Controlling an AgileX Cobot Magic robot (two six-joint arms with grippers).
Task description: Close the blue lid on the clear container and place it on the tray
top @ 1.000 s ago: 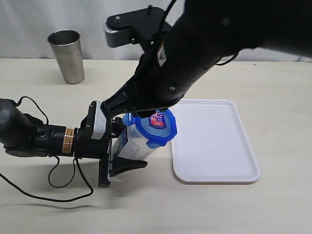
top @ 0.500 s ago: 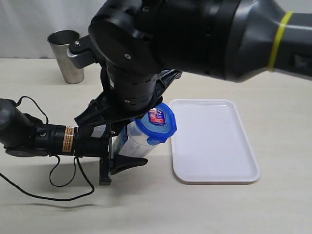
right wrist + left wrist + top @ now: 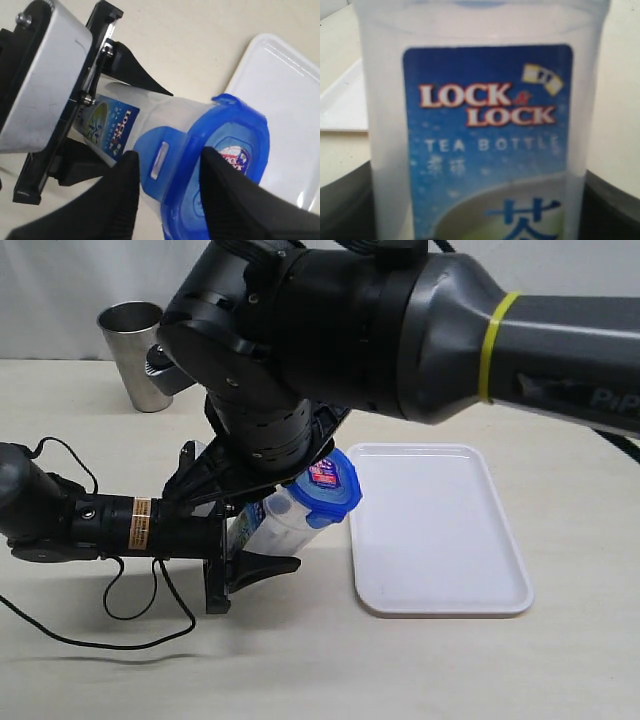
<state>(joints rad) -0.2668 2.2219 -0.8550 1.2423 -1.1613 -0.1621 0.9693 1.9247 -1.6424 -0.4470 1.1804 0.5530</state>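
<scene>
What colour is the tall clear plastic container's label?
Blue rectangular label, white-red lettering; best in left wrist view.

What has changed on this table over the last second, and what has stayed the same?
The right arm swung left across the scene, now hiding part of the steel cup; the right gripper straddles a flap of the blue lid. The clear container seems tipped slightly more toward the tray. Unchanged: the left gripper holds the container, lid on top; tray and cup unmoved.

Counts: one clear container (image 3: 278, 523), one blue lid (image 3: 330, 492), one tray (image 3: 440, 540), one steel cup (image 3: 136, 352). Two grippers: left gripper (image 3: 262, 538), right gripper (image 3: 167, 159). One label (image 3: 487, 145), one sticker (image 3: 322, 478), one table (image 3: 560, 660).
</scene>
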